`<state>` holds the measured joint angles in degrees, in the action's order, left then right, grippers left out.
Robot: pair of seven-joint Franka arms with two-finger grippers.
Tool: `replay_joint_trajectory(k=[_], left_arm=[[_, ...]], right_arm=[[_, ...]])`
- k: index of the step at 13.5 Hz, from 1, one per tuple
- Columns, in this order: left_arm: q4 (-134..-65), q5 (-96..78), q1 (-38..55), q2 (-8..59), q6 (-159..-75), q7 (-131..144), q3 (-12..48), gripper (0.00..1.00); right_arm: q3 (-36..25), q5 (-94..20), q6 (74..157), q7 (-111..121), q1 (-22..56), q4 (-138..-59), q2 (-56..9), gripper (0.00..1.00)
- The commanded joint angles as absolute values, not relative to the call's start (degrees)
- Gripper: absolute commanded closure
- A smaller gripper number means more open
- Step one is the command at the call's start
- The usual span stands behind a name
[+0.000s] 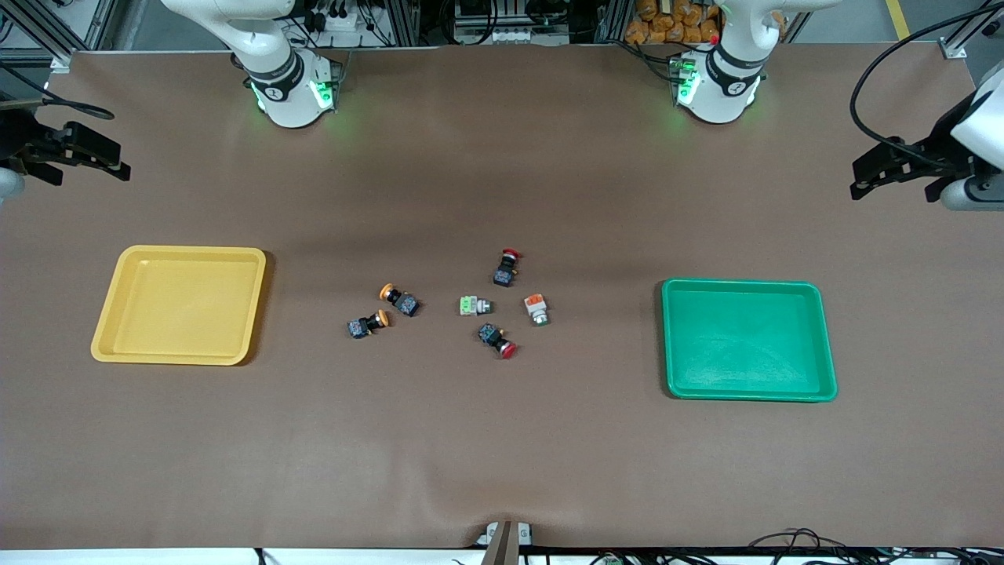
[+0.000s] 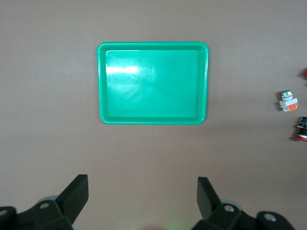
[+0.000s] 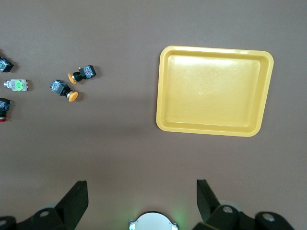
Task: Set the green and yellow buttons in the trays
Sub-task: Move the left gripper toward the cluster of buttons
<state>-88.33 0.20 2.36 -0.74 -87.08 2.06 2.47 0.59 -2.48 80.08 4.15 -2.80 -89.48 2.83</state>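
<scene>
Two orange-yellow capped buttons (image 1: 400, 299) (image 1: 369, 322) lie mid-table, with a grey-white green-topped button (image 1: 474, 306) and a grey-white orange-topped one (image 1: 536, 308) beside them. The yellow tray (image 1: 180, 304) sits bare toward the right arm's end, and the green tray (image 1: 749, 340) sits bare toward the left arm's end. My left gripper (image 1: 856, 182) hangs open and high above the table's edge past the green tray (image 2: 153, 84). My right gripper (image 1: 121, 161) hangs open and high past the yellow tray (image 3: 214, 91). Nothing is between either gripper's fingers.
Two red-capped switches (image 1: 507, 267) (image 1: 496, 340) lie among the buttons, one farther from the front camera and one nearer. The arms' bases (image 1: 290, 90) (image 1: 718, 86) stand along the back edge. A brown mat covers the table.
</scene>
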Motion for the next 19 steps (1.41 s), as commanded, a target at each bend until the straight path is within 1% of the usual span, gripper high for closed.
replay_joint_trajectory(k=[1,4,8,11,13,16,19], left_arm=[[-86.6,-1.6,2.8,0.5,-86.7,3.7,2.9,0.0],[-86.7,-5.1,2.8,1.7,-86.9,5.2,3.2,0.0],[-86.7,-5.2,2.8,3.9,-89.5,12.8,8.0,0.0],[-87.4,-5.0,2.8,6.4,-93.1,20.0,12.6,0.0],[-88.1,-4.5,3.2,9.7,-94.8,24.3,15.6,0.0],[-93.4,-2.7,8.0,11.0,-105.6,33.5,16.2,0.0],[-93.5,3.4,13.0,15.3,-108.1,39.9,16.3,0.0]], right_arm=[[0.9,-3.3,79.9,4.3,-3.4,-90.0,3.7,0.0],[0.9,-3.3,79.9,4.3,-3.4,-90.0,3.7,0.0],[0.9,-3.3,79.9,4.3,-3.4,-89.9,3.7,0.0],[0.9,-3.3,79.9,4.3,-3.4,-89.9,3.7,0.0],[0.9,-3.3,79.9,4.3,-3.4,-89.9,3.7,0.0],[0.9,-3.3,79.9,4.2,-3.4,-89.9,3.7,0.0],[0.9,-3.3,79.9,4.2,-3.4,-89.9,3.6,0.0]])
